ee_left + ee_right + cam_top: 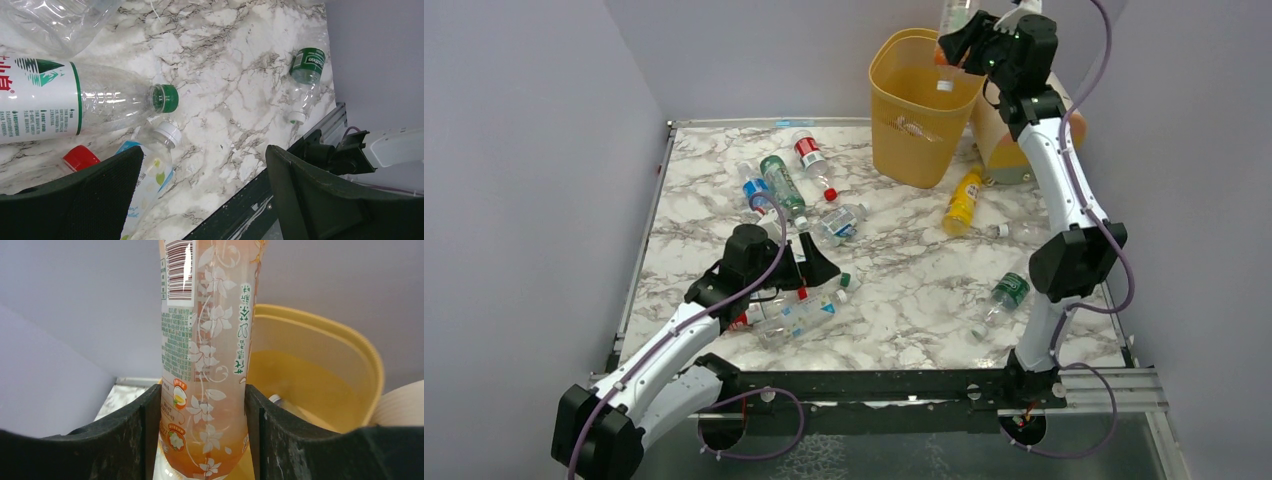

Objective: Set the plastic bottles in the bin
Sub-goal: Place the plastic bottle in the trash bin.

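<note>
My right gripper (972, 50) is shut on an orange bottle (207, 365) with a white flower label. It holds the bottle neck-down over the yellow-orange bin (919, 125), whose rim shows in the right wrist view (350, 347). One bottle (277, 401) lies inside the bin. My left gripper (202, 155) is open and empty, low over a cluster of clear bottles (794, 310) at the front left. Under it lie a green-capped bottle (75, 102) and a white-capped bottle (155, 155). Other bottles lie scattered: a red-labelled one (809, 152), a green one (781, 183), a yellow one (964, 200) and a green-labelled one (1007, 293).
A cream-and-peach cylinder (1004, 150) stands beside the bin at the back right. Grey walls close in the table on the left, back and right. A black frame rail (874, 385) runs along the near edge.
</note>
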